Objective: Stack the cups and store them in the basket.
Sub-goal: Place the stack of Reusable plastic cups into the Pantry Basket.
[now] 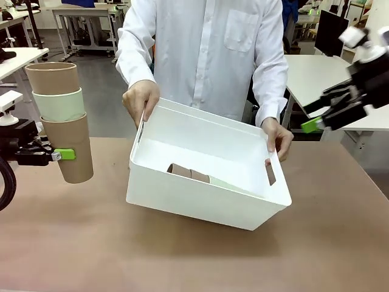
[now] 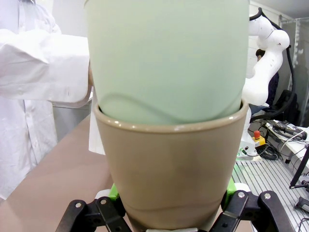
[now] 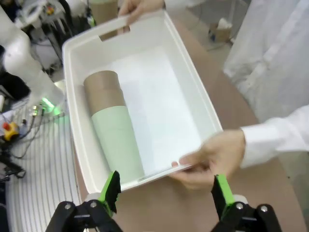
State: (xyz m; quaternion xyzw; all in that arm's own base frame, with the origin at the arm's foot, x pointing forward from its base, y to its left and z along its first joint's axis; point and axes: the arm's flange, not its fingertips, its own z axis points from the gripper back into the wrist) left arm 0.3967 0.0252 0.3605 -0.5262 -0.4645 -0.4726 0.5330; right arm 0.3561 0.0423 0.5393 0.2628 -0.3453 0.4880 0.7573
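My left gripper is shut on the bottom brown cup of an upright stack of three, with a mint cup in the middle and a brown one on top, held above the table's left side. The left wrist view shows the brown cup gripped between the pads, the mint cup nested in it. A person tilts the white basket toward me with both hands. Inside lies a stack of brown cups and a mint cup. My right gripper hovers open, high at the right, beside the basket.
The person's hands grip the basket at its two short ends, and one hand lies just ahead of my right gripper. Bare brown tabletop spreads in front of the basket.
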